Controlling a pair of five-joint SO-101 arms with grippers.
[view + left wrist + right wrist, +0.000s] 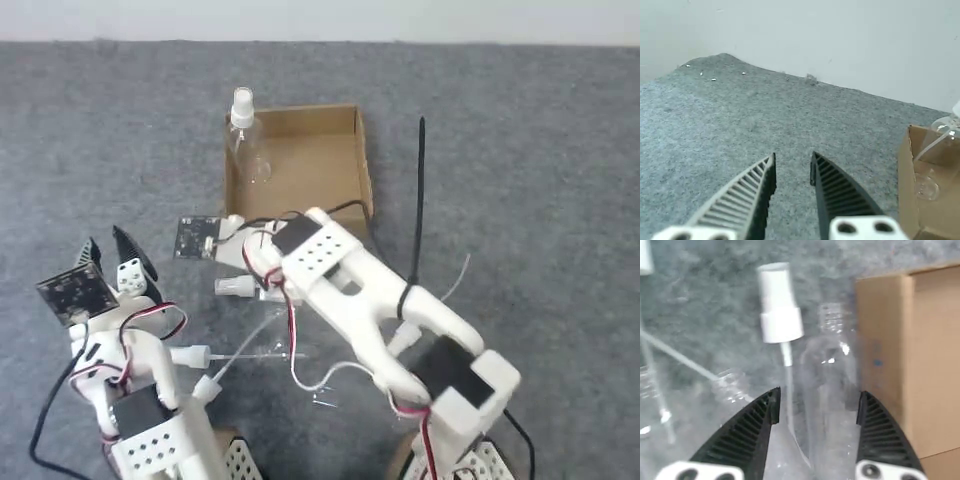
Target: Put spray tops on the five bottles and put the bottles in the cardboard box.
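High view: grey carpet (520, 120) covers the table. At lower left the left gripper (108, 242) points up the frame and holds nothing. In the left wrist view its jaws stand a little apart over bare carpet.

To its right, low in the centre, two loose spray tops (190, 353) lie with thin tubes trailing right. They lie among clear bottles (270, 345) that are hard to make out against the carpet. A third top (235, 287) lies at centre, just beside the right arm's wrist. That arm extends from lower right.

In the right wrist view the right gripper (819, 392) is partly open, with an uncapped bottle (832, 355) between the jaws, not squeezed. I cannot tell whether either jaw touches it. The third top lies just beside it, upper centre-left in that view.

At upper centre of the high view sits the open box (345, 150), with one capped bottle (245, 140) standing in its upper left corner. A black cable tie on the right arm sticks up right of the box.

The bottles look thin-walled, light and slippery, likely to roll or dent under a hard squeeze. The best hold is probably across the body below the shoulder, leaving the threaded neck free. The tops look small and stiff, but their tubes bend, so the white collar is the place to grip.

Open carpet lies at left and upper right. The box wall stands close beside the uncapped bottle, and the loose tops crowd the lower centre.
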